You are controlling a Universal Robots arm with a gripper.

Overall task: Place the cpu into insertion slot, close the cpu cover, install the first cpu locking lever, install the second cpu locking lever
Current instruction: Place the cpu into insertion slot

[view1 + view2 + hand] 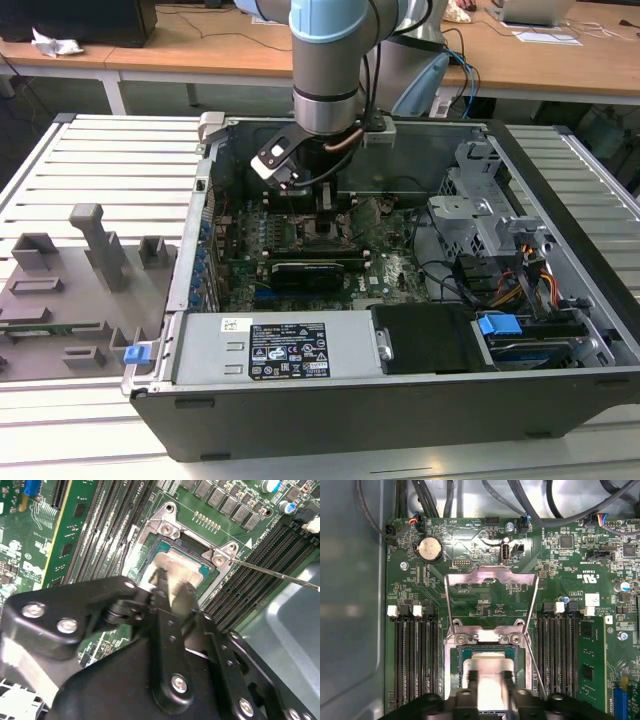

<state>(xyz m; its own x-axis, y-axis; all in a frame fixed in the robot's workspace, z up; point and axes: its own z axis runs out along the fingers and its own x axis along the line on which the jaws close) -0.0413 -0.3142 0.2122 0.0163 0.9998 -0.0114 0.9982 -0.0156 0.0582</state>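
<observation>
Black fingers [471, 680] of my claw [490, 674] sit part closed over the cpu's dull silver top, inside its edges and not gripping it; the chip lies in the insertion slot [487, 649]. Just beyond the slot's hinge edge, the cpu cover [492, 576] stands swung open, its square cut-out framing bare green motherboard [470, 555]. One thin locking lever [280, 575] runs out from a corner of the socket over the long black memory slots [415, 655] that flank the socket on both sides. Farther along the board lies a round coin battery [429, 548], with cable ends [525, 519] plugged along the board's far edge. In the exterior view my arm [325, 60] reaches straight down into the open computer case [400, 400], which rests on a pale slatted bench [120, 150]; a grey fixture tray [60, 290] rests on the bench at the exterior view's left, beside the case
</observation>
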